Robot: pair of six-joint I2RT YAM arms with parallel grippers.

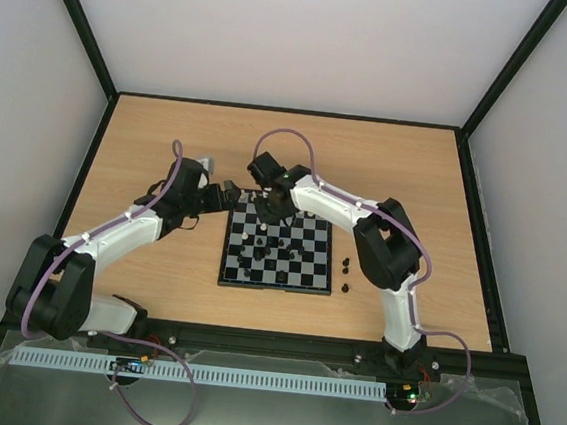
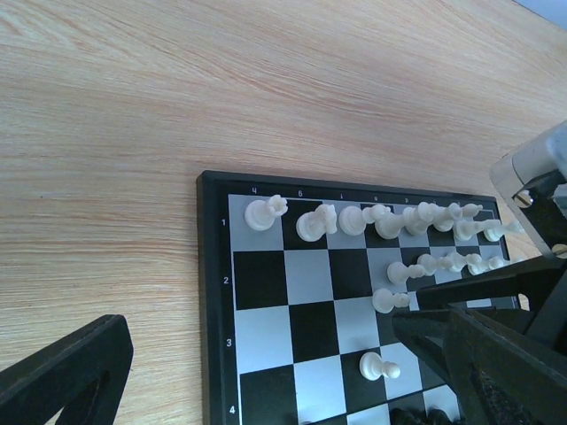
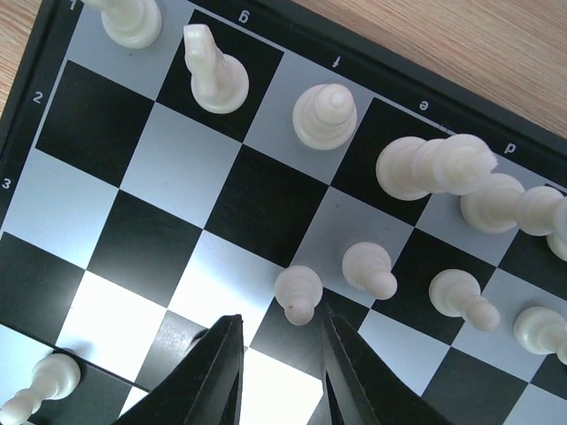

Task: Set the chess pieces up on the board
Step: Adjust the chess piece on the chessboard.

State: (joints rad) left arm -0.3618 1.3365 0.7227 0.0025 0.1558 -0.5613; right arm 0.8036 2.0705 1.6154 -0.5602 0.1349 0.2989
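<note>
The chess pieces (image 3: 323, 115) are only partly in order, as you can see. The cream-white ones fill the row marked 1 along the far edge of the board (image 2: 205, 292). A line of white pawns (image 3: 461, 292) stands on the row in front of them and covers only part of its width.

One white pawn (image 3: 297, 292) stands just off the tips of your right gripper (image 3: 282, 323), roughly in line with the gap between its fingers. Those fingers stand a little apart, with bare board showing between them, and they pinch nothing. A lone pawn (image 3: 44, 385) stands well apart from the others, further in towards the board's middle.

In the top view, the black pieces (image 1: 257, 260) are scattered over the middle and near squares. A few more black ones (image 1: 344, 290) stand off the board, on the table (image 1: 409, 164), just beside the board's right edge.

The board itself lies flat near the middle of the wooden table, between your two arms.

Your right arm reaches over the far rows from the right. Your left gripper (image 2: 261, 328) hovers at the board's far left corner with its fingers spread wide and nothing between them.
</note>
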